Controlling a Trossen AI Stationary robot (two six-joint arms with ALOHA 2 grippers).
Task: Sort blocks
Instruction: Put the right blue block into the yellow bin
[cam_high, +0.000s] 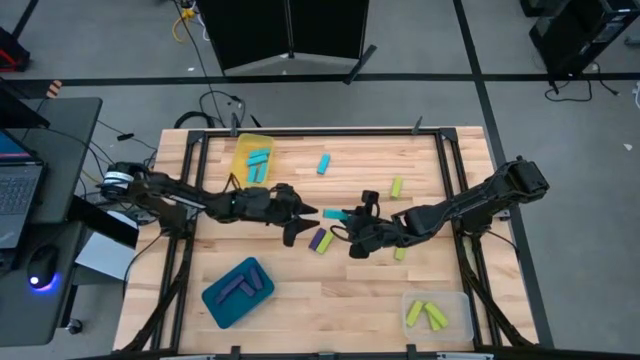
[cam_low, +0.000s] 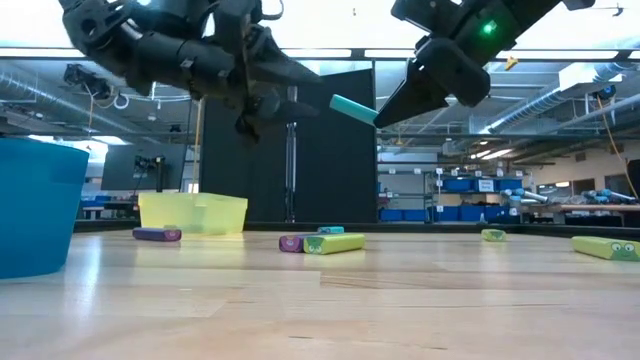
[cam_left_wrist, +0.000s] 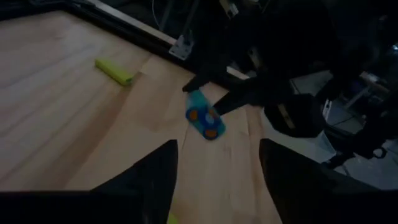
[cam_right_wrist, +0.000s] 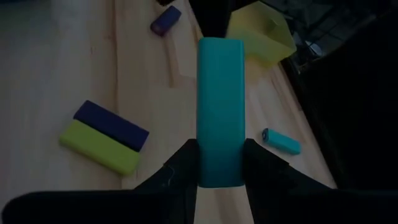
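**Cyan block held in the air between the two grippers**

Right gripper (cam_right_wrist: 219, 163): fingers clamped on one end of a cyan block (cam_right_wrist: 219, 106), which sticks straight out ahead of the jaws, clear of the table (cam_high: 340, 290). Left gripper (cam_left_wrist: 217, 158): jaws spread wide, holding nothing; the free end of the block sits just ahead of them, apart from both fingers. Below the held block, a purple block (cam_right_wrist: 112, 125) and a yellow-green block (cam_right_wrist: 98, 147) lie touching side by side.

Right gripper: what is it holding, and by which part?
The right gripper pinches a cyan oblong block by one end; the left gripper is open, empty.
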